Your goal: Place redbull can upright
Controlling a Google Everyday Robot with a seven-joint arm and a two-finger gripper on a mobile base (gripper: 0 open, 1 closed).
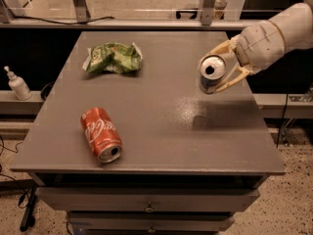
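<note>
My gripper comes in from the right and is shut on the redbull can, a slim silver can. It holds the can in the air above the right side of the grey table. The can is tilted, with its silver top and opening turned toward the camera. Its shadow falls on the table surface below it. The pale fingers close around the can's body from above and below.
A red Coca-Cola can lies on its side at the table's front left. A crumpled green chip bag lies at the back left. A white bottle stands on a ledge left of the table. Drawers sit below the front edge.
</note>
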